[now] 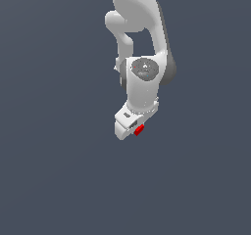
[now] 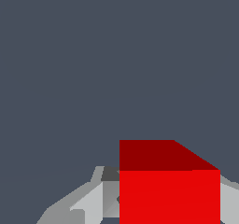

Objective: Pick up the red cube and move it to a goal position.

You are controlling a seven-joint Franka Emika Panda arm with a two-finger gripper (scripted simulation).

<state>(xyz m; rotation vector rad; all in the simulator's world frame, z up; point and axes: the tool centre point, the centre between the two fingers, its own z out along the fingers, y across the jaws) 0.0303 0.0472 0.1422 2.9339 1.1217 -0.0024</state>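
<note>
At the downward-reaching arm's end effector [image 1: 131, 129], the red cube [image 1: 139, 129].

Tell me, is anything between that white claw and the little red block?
Nothing visible. The tiny bright red cube sits right at the white robot gripper, and in the wrist view it fills the space between the fingers. No goal marker shows.

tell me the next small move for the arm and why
Probably carry the cube on toward the goal, grip unchanged. In the wrist view it sits between the end effector fingers, apparently held. No goal marker shows in either view, so the direction can't be told.
</note>
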